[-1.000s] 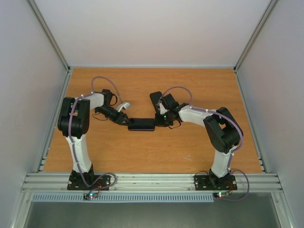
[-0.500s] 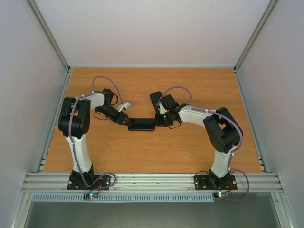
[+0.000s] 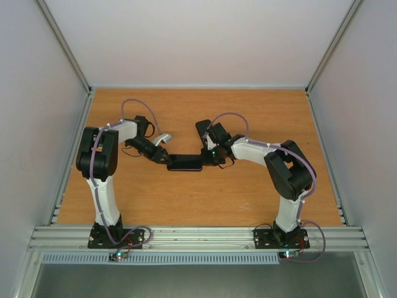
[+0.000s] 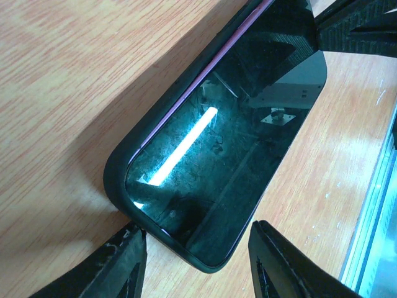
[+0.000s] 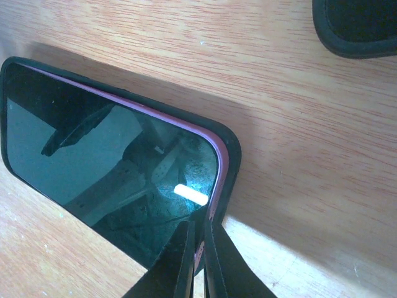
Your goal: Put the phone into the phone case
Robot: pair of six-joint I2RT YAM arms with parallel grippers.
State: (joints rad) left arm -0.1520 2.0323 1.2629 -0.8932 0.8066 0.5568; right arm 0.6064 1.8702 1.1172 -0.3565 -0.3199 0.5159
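With right claw, fingers shut on nothing, tips at phone edge inside phone case; with left claw, fingers spread, straddling opposite end on surface.

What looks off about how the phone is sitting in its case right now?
The phone sits askew in the black case: its pink edge stands proud of the case rim along one long side, up to the corner at the right gripper. That side isn't seated.
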